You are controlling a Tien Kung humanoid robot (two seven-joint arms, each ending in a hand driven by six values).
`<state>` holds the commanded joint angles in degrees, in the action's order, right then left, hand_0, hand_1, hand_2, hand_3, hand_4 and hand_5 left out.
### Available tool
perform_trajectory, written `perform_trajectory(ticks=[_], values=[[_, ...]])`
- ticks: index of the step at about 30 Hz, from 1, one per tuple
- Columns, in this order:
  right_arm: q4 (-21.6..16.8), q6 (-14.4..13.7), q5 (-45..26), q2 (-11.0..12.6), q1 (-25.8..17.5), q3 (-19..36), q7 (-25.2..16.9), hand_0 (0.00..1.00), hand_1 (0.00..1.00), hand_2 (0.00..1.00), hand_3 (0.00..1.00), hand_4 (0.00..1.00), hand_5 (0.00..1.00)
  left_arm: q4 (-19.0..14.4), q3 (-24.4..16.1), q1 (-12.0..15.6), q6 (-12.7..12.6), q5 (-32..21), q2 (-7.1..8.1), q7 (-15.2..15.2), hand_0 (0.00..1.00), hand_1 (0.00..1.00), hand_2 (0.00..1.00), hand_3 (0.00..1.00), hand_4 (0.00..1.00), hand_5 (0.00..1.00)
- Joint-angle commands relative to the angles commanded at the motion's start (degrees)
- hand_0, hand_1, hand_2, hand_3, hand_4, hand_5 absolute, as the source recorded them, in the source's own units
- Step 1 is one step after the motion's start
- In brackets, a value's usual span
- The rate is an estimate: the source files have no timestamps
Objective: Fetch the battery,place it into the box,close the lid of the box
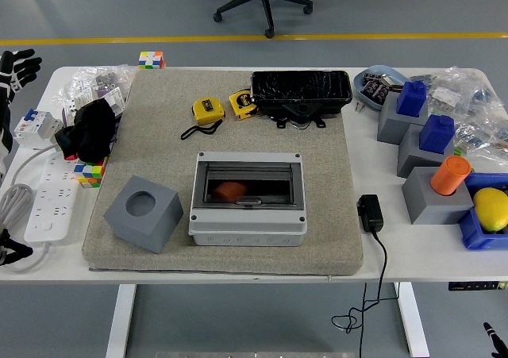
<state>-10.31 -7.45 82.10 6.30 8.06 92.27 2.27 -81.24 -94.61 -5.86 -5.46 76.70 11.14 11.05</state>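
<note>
grey mat (159,136) | orange battery (231,190) in box (248,199) | left hand (14,71) fingers spread, empty, far off

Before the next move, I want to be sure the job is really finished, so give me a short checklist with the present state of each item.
1. Battery in the box: an orange thing lies inside the grey box, seen through its window; likely the battery. Ok.
2. Lid shut: it looks down and flat over the box, but whether it has latched is not visible. Cannot tell.
3. Left hand away from the box: it is at the far left edge, off the mat. Ok.
4. Left hand empty: fingers spread, holding nothing. Ok.
5. Right hand: only a dark tip shows at the bottom right corner. Cannot tell.
</note>
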Motion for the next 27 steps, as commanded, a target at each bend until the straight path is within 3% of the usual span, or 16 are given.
perform_trajectory(ticks=[13, 27], values=[[0.0, 0.0, 1.7, -0.5, -1.1, 1.3, 0.2, 0.815, 0.803, 0.778, 0.826, 0.998, 0.998, -0.7, 0.3, 1.5, -0.3, 0.3, 0.06, 0.2, 0.750, 0.756, 0.714, 0.713, 0.998, 0.998], [0.0, 0.1, 1.2, -0.5, -1.0, 1.1, 0.1, 0.815, 0.804, 0.778, 0.827, 0.998, 0.998, -0.7, 0.8, 1.1, -0.3, 0.6, 0.53, 0.1, 0.748, 0.754, 0.713, 0.711, 0.998, 0.998]])
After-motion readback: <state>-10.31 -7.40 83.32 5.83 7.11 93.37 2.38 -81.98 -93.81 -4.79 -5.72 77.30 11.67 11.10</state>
